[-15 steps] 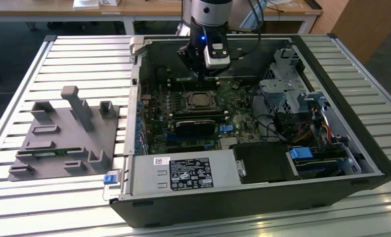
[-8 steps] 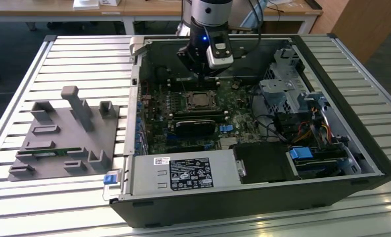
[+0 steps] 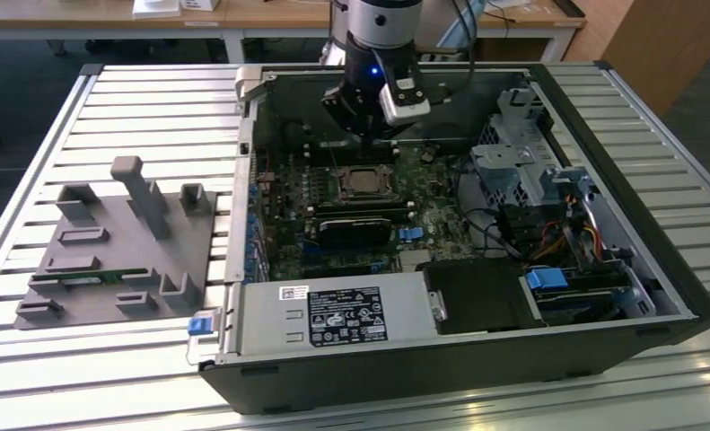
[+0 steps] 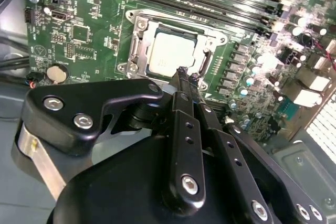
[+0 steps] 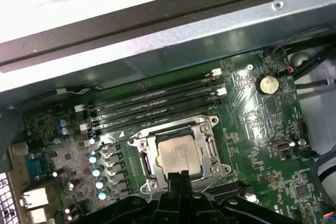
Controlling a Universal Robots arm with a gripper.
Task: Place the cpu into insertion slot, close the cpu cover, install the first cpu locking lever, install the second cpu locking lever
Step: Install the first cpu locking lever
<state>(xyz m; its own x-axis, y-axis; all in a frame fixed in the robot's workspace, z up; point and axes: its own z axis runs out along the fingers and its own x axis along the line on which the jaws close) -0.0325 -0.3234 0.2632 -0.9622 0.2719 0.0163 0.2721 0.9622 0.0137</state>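
The cpu [image 3: 361, 182] [image 4: 167, 53] [image 5: 177, 156] lies flat in the insertion slot [image 4: 126, 66], silvery top up, on the green board inside the open computer case. The cpu cover [image 4: 137, 34] [image 5: 211, 149] lies down around it as a silver frame, the chip showing through its window. A thin metal lever rod [image 5: 157, 129] sticks up and out from a corner of the socket. My gripper [image 3: 372, 151] [image 4: 184, 74] [image 5: 178, 177] hangs just above the socket's edge, black fingers pressed together with nothing visible between them.
Long black memory slots [image 5: 152, 103] run beside the socket. A coin battery [image 5: 269, 83] sits on the board. The power supply [image 3: 330, 314] and drive cage [image 3: 511, 153] crowd the case. A grey fixture block [image 3: 115, 242] stands on the slatted table at the exterior view's left.
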